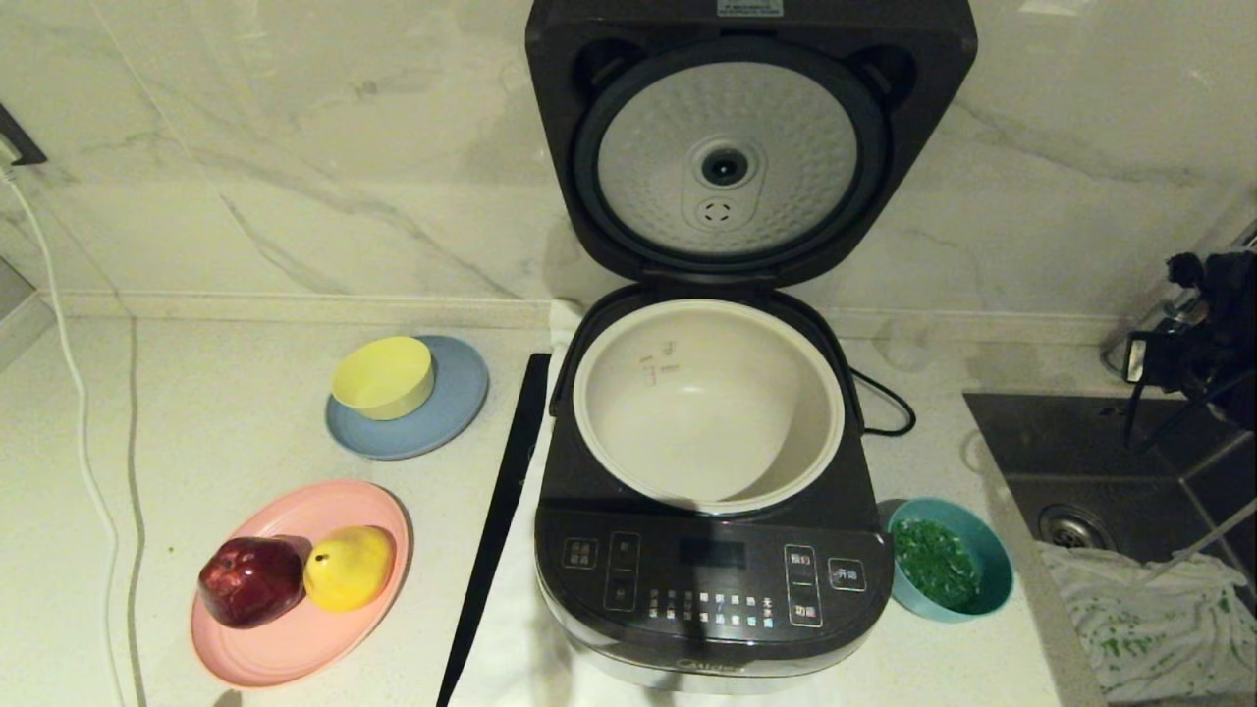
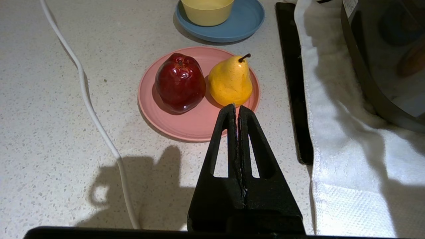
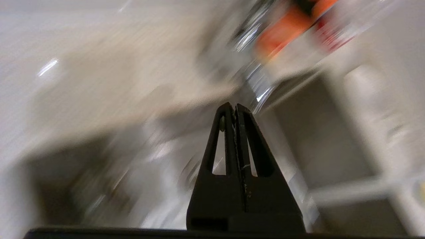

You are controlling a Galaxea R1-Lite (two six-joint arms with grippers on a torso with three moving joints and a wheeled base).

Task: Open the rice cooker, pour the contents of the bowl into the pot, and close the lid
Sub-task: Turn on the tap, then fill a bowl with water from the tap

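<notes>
The dark grey rice cooker (image 1: 712,579) stands mid-counter with its lid (image 1: 751,137) swung upright, dimpled silver underside facing me. The cream-white pot (image 1: 628,393) inside looks empty. The teal bowl (image 1: 994,550) of chopped greens sits on the counter beside the cooker's front right corner. My left gripper (image 2: 236,107) hovers shut and empty over the counter just short of the pink plate (image 2: 186,127), left of the cooker's side (image 2: 382,66). My right arm (image 1: 1213,314) hangs at the far right above the sink, well off the bowl. Its gripper (image 3: 234,105) is shut, holding nothing.
A yellow bowl (image 1: 383,376) sits on a grey-blue plate (image 1: 447,417). The pink plate (image 1: 295,638) holds a red apple (image 1: 250,579) and a yellow pear (image 1: 349,567). A black strip (image 1: 501,511), a white towel (image 2: 348,149) under the cooker, a white cable (image 2: 89,106) and a sink (image 1: 1100,471) are nearby.
</notes>
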